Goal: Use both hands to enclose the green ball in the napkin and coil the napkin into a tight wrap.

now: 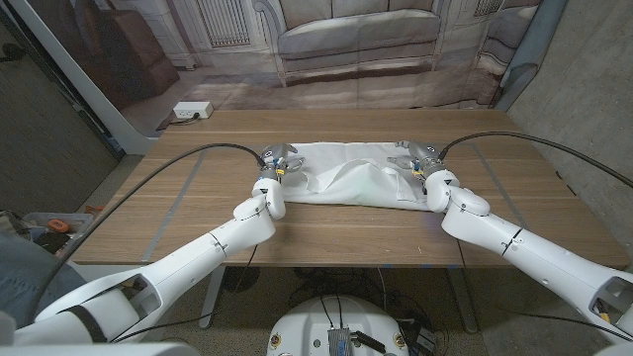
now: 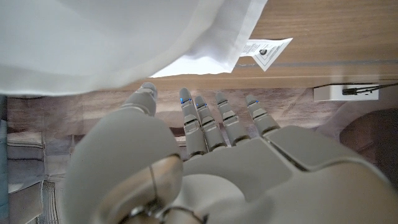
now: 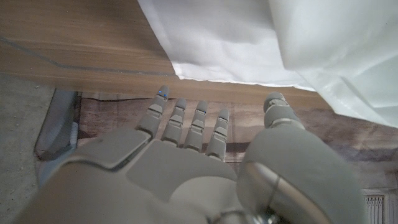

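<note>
A white napkin (image 1: 348, 176) lies rumpled across the middle of the wooden table (image 1: 188, 222), with a raised fold near its centre. The green ball is hidden from me. My left hand (image 1: 275, 164) is at the napkin's left end and my right hand (image 1: 420, 163) is at its right end. In the left wrist view the left hand (image 2: 205, 162) has its fingers (image 2: 202, 124) stretched out and apart, holding nothing, with the napkin (image 2: 112, 43) and its paper label (image 2: 267, 51) just beyond them. The right hand (image 3: 186, 168) is likewise spread and empty beside the napkin (image 3: 261, 43).
Black cables (image 1: 198, 158) run from both wrists over the table. Grey tape strips (image 1: 168, 220) mark the tabletop on the left and right. A white box (image 1: 191, 111) sits on the table at the far left corner, in front of a printed sofa backdrop.
</note>
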`<move>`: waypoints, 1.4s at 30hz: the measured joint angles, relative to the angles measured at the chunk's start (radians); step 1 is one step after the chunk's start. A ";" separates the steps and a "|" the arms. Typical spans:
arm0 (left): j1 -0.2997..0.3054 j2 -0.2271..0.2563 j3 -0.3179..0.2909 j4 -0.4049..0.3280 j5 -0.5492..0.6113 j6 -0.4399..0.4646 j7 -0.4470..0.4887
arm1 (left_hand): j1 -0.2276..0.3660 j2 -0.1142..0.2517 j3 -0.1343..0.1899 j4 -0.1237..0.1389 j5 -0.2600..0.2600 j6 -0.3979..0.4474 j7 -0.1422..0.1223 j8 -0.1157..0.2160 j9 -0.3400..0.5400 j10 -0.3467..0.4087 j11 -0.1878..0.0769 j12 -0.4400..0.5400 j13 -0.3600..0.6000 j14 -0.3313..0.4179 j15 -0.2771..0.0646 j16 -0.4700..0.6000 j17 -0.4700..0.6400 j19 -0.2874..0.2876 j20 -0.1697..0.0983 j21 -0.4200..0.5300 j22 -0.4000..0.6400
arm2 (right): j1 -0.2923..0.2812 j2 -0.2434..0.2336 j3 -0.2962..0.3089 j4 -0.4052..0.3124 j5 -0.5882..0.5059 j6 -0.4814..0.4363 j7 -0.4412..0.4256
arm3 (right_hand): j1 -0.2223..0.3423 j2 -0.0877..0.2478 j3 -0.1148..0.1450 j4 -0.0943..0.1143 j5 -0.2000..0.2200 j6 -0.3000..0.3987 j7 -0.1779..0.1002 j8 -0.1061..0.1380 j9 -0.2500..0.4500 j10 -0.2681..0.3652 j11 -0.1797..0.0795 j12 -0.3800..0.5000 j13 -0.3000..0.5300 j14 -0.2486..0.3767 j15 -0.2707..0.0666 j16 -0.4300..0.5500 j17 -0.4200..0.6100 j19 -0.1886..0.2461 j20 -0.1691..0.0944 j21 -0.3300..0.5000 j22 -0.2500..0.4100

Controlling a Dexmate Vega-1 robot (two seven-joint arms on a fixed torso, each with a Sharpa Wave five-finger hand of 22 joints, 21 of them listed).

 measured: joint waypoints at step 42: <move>0.420 0.248 -0.153 -0.459 0.122 -0.079 0.102 | -0.013 -0.135 -0.073 -0.058 0.039 -0.162 -0.056 0.011 -0.003 0.015 -0.073 0.015 -0.012 -0.030 0.005 -0.005 -0.012 -0.027 -0.105 0.000 -0.012 | -0.514 -0.136 0.194 -0.349 -0.187 0.149 -0.424 | 0.087 -0.047 -0.003 -0.050 0.005 0.019 -0.044 0.029 -0.003 0.064 -0.138 0.031 -0.003 0.045 -0.058 0.012 -0.007 0.187 0.004 0.030 -0.002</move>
